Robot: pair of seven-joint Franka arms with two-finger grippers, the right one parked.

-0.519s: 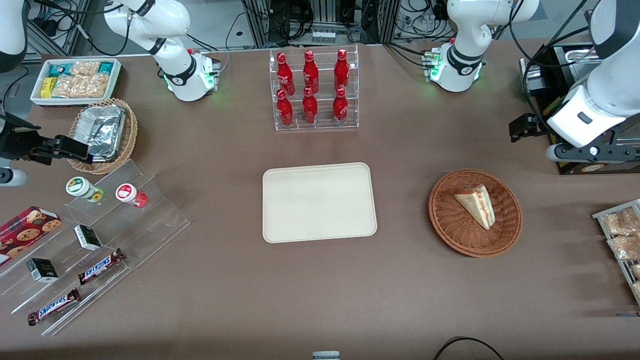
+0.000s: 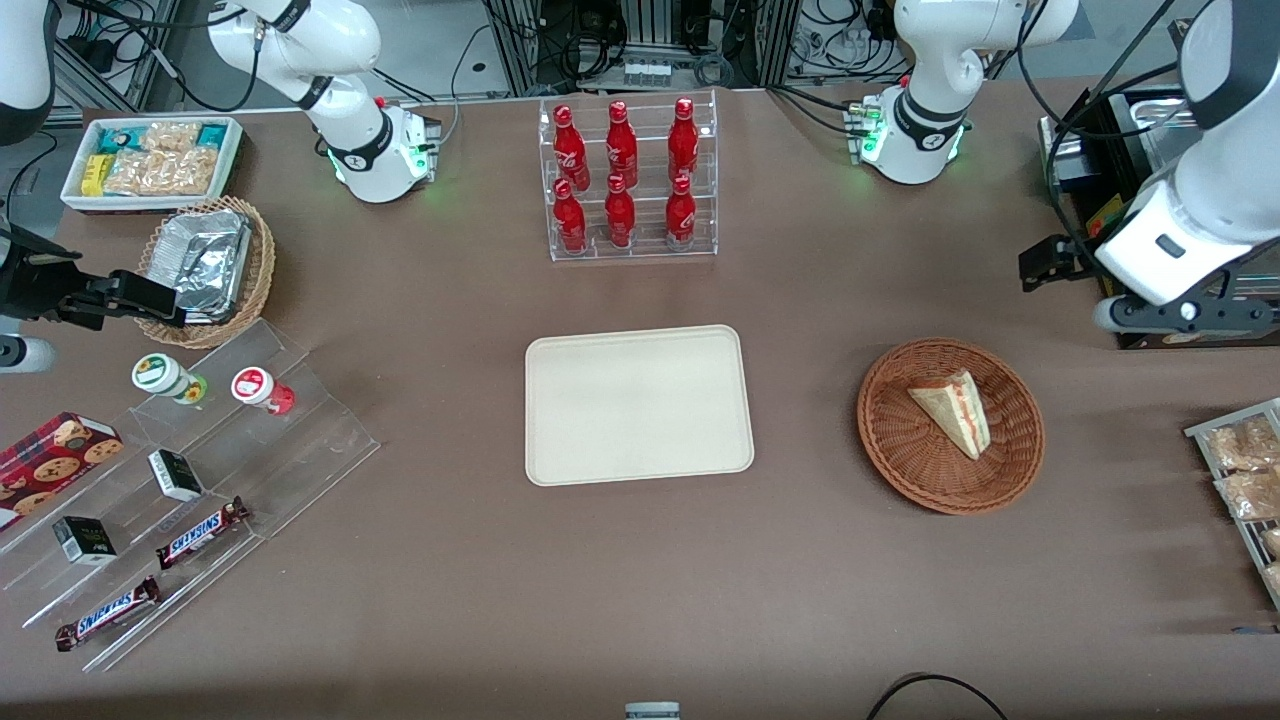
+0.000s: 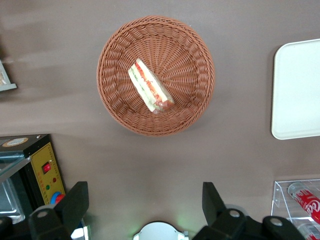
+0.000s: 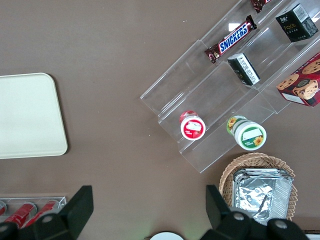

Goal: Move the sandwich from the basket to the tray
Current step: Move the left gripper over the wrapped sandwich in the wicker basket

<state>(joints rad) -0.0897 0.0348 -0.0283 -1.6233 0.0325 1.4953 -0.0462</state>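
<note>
Front view: gripper [image 2: 1040, 266] is about where it was half a second ago and hangs above the table, farther from the camera than the basket [image 2: 950, 425]; sandwich [image 2: 953, 407] unmoved in the basket, tray [image 2: 638, 404] bare. Left wrist view: fingers [image 3: 75, 201] spread wide, holding nothing; sandwich [image 3: 150, 86], a pale wedge striped red-orange and green, lies in the basket [image 3: 156, 75], tray [image 3: 297, 90] well apart.

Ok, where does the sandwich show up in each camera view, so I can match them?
Front view: the sandwich lies in the basket, toward the working arm's end of the table.
Left wrist view: the sandwich in the basket; the open gripper hangs apart from it.
Right wrist view: not in it.
Shared landmark: the tray.
</note>
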